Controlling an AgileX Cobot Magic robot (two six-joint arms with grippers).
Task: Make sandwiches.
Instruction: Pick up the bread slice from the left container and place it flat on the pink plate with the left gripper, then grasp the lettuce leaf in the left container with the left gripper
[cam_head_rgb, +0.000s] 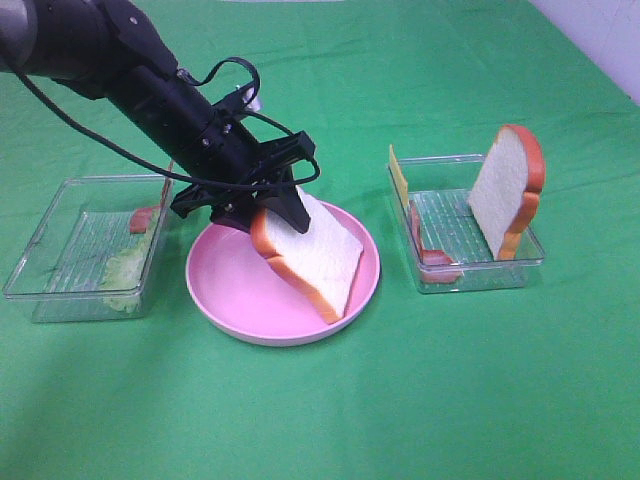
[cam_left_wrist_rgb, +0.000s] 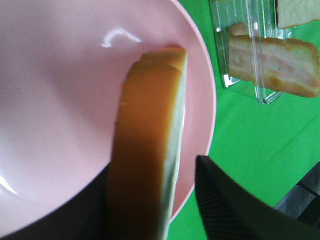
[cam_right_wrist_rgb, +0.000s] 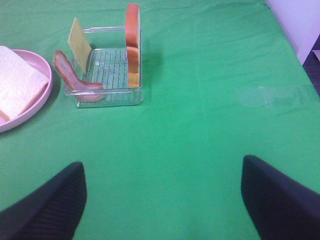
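My left gripper (cam_head_rgb: 262, 215) is shut on the crust end of a white bread slice (cam_head_rgb: 312, 255). It holds the slice tilted over the pink plate (cam_head_rgb: 225, 318), with the low end down at the plate. The left wrist view shows the slice's orange crust edge (cam_left_wrist_rgb: 145, 150) between the fingers (cam_left_wrist_rgb: 230, 210). A second bread slice (cam_head_rgb: 510, 190) stands upright in the right clear tray (cam_head_rgb: 480, 278) with a yellow cheese square (cam_head_rgb: 398, 175) and bacon (cam_head_rgb: 432, 250). My right gripper (cam_right_wrist_rgb: 162, 210) is open and empty over bare cloth and is out of the high view.
The left clear tray (cam_head_rgb: 40, 240) holds pale green lettuce (cam_head_rgb: 125, 272) and a bacon strip (cam_head_rgb: 143, 218). Green cloth covers the table. The right wrist view shows the right tray (cam_right_wrist_rgb: 107, 97) and the plate's edge (cam_right_wrist_rgb: 30, 110) ahead of the gripper.
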